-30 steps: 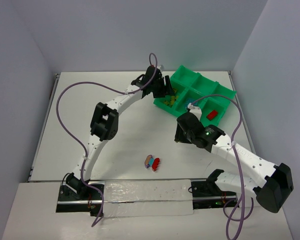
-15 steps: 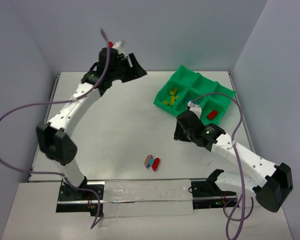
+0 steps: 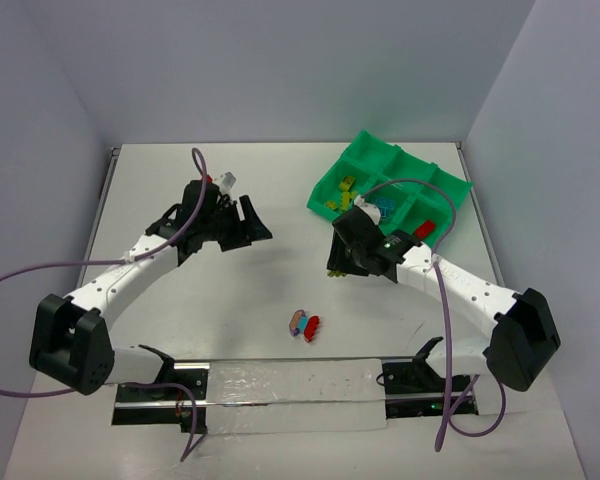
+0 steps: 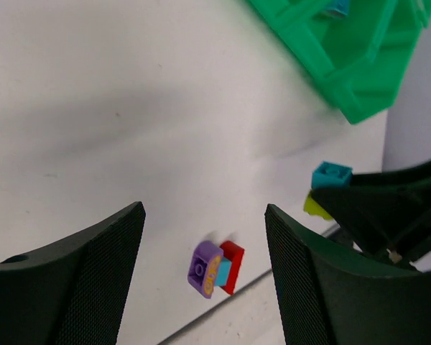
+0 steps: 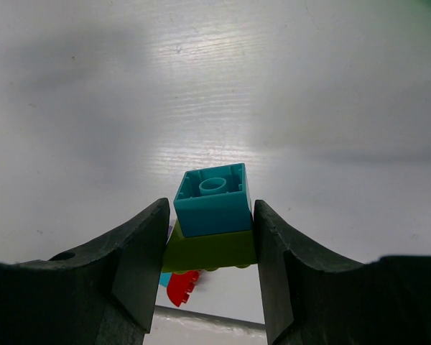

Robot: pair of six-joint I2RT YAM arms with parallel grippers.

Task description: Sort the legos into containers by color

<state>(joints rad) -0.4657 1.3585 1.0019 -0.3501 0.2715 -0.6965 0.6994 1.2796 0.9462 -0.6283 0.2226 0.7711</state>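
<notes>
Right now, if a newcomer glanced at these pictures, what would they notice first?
Probably the right gripper, clamped on a cyan-blue studded brick stacked on an olive-yellow brick above the white table. Next, the bright green compartmented plastic tray at the table's far right, and a small clump of purple, cyan and red bricks lying alone near the front edge. The left gripper hangs open and empty.

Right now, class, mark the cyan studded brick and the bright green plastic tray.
cyan studded brick (image 5: pixel 213 188): right wrist view, top face.
bright green plastic tray (image 3: pixel 370 152): top external view, far corner rim.
</notes>
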